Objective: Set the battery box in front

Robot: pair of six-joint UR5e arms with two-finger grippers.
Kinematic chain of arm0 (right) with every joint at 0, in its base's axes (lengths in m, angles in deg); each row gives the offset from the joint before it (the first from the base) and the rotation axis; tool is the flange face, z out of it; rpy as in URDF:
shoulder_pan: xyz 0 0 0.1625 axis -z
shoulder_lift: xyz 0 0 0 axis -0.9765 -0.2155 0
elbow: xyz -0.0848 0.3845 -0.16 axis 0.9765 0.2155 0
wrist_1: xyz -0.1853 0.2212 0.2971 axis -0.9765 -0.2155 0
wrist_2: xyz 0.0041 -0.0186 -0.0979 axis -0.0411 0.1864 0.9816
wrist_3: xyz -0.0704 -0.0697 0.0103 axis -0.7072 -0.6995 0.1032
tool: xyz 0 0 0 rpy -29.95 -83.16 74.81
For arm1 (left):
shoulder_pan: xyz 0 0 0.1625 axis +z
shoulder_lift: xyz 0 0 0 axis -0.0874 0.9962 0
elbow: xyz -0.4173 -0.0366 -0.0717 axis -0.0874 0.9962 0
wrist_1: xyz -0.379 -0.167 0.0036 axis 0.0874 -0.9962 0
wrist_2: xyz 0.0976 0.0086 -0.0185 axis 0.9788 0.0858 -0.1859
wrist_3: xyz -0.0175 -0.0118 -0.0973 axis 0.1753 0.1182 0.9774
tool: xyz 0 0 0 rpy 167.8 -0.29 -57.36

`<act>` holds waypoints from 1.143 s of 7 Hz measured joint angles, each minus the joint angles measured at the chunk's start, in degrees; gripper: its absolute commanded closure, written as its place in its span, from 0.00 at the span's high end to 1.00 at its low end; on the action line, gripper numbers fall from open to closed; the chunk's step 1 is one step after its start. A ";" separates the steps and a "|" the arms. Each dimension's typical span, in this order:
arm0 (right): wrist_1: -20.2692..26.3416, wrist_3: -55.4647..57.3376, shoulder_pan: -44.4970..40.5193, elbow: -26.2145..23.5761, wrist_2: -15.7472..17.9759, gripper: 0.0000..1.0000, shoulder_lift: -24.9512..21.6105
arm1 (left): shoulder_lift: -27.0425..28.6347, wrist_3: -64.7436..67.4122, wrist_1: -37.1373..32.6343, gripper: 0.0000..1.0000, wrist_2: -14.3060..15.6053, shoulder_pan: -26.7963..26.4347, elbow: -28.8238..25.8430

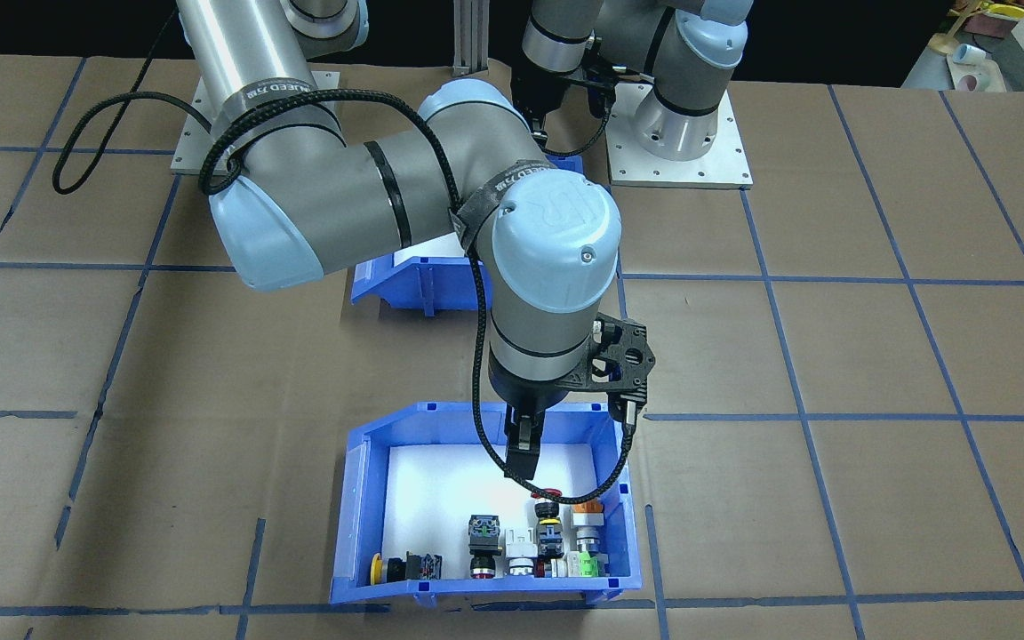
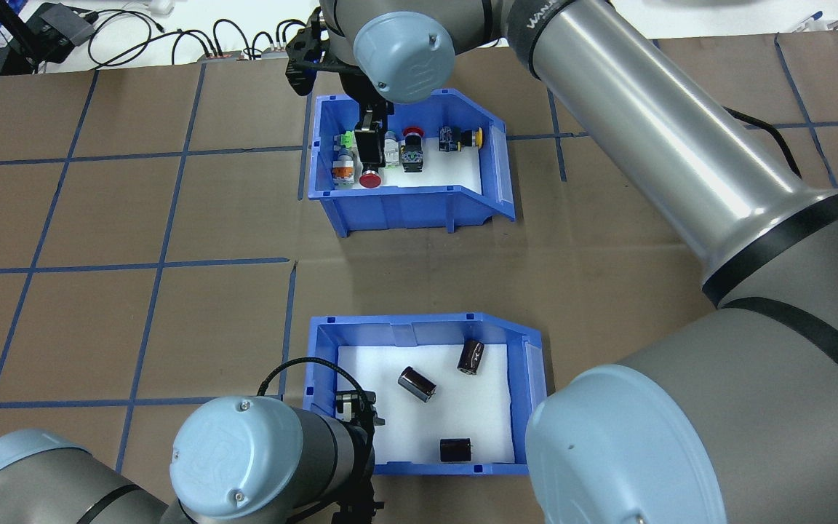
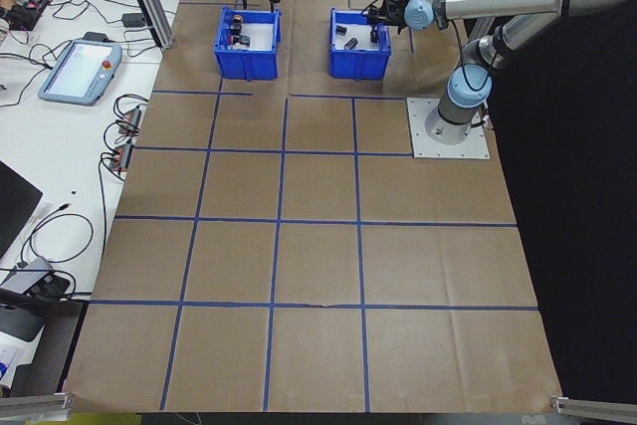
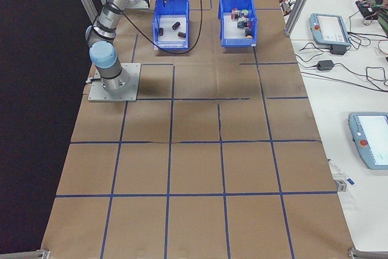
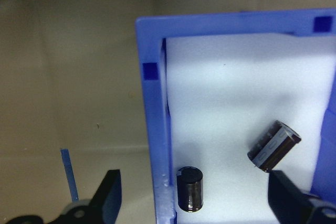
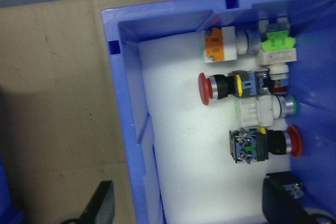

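**Both arms reaching, jaws spread**

The left gripper (image 2: 355,415) hangs low off a bent wrist, fingers apart (its wrist view shows both tips (image 5: 107,192) wide). The right arm stretches far forward, its gripper (image 1: 523,458) pointing straight down, fingers likewise parted.

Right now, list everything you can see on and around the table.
battery box: one, blue with white liner, near the robot's base
cylinders: three, dark brown, lying loose in the battery box
switch bin: one, blue with white liner, far side of the table
switches: several, mixed colours, along the switch bin's far wall; exact count unclear
table: one, brown cover with a blue tape grid
pendants: two, grey, on the white side bench among cables
left gripper: one, black, open, straddling the battery box's left wall
right gripper: one, black, open, raised above the switch bin
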 measured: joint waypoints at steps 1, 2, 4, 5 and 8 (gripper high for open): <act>-0.07 -0.75 -0.27 -2.69 -0.01 0.98 -0.62 | 0.12 0.66 0.93 0.97 0.00 -0.16 0.57; -0.20 -1.04 -0.42 -5.16 -0.07 0.99 -1.22 | 0.35 0.93 1.62 0.97 0.03 -0.21 0.79; -1.34 -1.07 -1.21 -8.73 -0.19 1.00 -1.20 | 2.38 0.95 2.53 0.97 0.07 -0.34 0.88; -2.37 -1.00 -1.76 -10.50 -0.16 1.00 -0.96 | 4.22 0.83 3.91 0.97 0.14 -0.77 0.89; -12.22 -0.96 -2.29 -15.65 -0.02 0.64 -0.76 | 9.27 0.91 8.88 0.88 0.48 -2.46 0.74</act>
